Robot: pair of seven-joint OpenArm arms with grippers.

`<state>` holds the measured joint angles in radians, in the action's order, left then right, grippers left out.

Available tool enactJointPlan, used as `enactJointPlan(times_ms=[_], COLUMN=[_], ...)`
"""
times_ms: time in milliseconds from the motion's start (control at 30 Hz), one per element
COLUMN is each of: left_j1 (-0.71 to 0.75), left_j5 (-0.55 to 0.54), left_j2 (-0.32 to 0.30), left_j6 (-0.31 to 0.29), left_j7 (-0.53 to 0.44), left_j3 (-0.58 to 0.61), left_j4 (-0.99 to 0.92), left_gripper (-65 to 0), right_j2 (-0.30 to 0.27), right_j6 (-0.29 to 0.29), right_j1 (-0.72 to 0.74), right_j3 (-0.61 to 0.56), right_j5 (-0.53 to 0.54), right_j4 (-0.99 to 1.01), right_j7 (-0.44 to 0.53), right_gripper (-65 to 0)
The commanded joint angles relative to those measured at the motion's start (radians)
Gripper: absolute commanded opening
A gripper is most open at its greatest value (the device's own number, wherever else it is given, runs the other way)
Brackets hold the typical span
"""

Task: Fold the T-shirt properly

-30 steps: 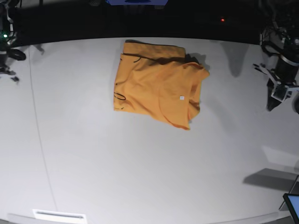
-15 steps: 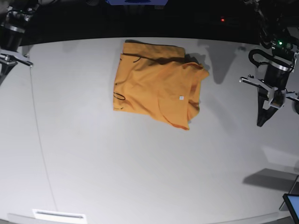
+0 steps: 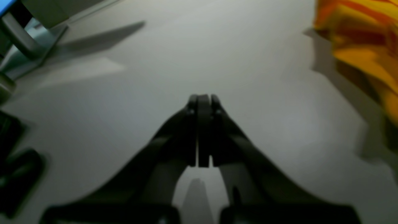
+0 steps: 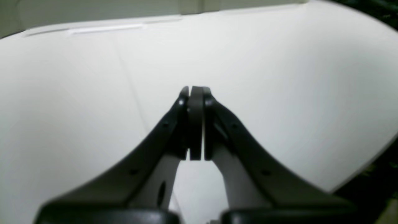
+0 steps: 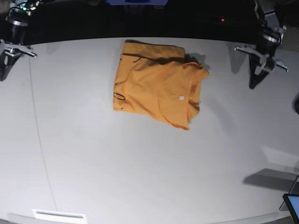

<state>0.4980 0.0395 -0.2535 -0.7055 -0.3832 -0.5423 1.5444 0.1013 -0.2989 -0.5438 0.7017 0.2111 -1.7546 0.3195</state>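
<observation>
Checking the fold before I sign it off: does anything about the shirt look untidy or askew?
Yes. The T-shirt lies skewed on the table, its right edge bunched and uneven near the white tag, with dark printed marks along its left edge.

Count: 1 T-shirt point(image 5: 156, 84), folded, far-centre of table point(image 5: 140, 177). 1 white tag point(image 5: 181, 97) on it. 2 grippers: left gripper point(image 5: 254, 84), right gripper point(image 5: 3, 74), at far corners. 1 screen corner point(image 5: 293, 205), near edge.
</observation>
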Motion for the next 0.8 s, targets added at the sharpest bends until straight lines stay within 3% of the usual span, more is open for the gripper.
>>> enactJointPlan(times_ms=[0,67,167,400,567,767], left_j1=[0.026,0.084,0.164,0.308,0.39,0.491], left_j5=[-0.046,-0.092,-0.171,-0.198,-0.189,-0.005], left_j2=[-0.025,-0.028,-0.023,-0.014,0.021,0.064], left_j6=[0.04,0.076,0.079,0.079,0.079,0.079], left_j7=[-0.059,-0.099,-0.099,-0.107,-0.107,-0.105], left_j3=[-0.003,-0.003,-0.005,-0.003,-0.003,-0.002], left_j4=[0.021,0.041,0.121,0.161,0.129,0.124], left_gripper=[-65.0,-65.0,-65.0,-65.0,-65.0,-65.0], right_j2=[-0.008,-0.008,-0.007,-0.002,-0.005,-0.005], right_j6=[-0.013,-0.035,-0.049,-0.041,-0.041,-0.039], right_j1=[-0.006,-0.031,-0.06,-0.193,-0.269,-0.365], right_j3=[0.009,0.006,0.005,-0.003,-0.009,-0.046], right_j5=[0.009,0.009,0.009,0.011,0.011,0.009], right_j4=[-0.015,-0.015,-0.015,0.028,0.126,0.239], right_j7=[0.036,0.036,0.04,0.181,0.197,0.195], right_gripper=[-65.0,-65.0,-65.0,-65.0,-65.0,-65.0])
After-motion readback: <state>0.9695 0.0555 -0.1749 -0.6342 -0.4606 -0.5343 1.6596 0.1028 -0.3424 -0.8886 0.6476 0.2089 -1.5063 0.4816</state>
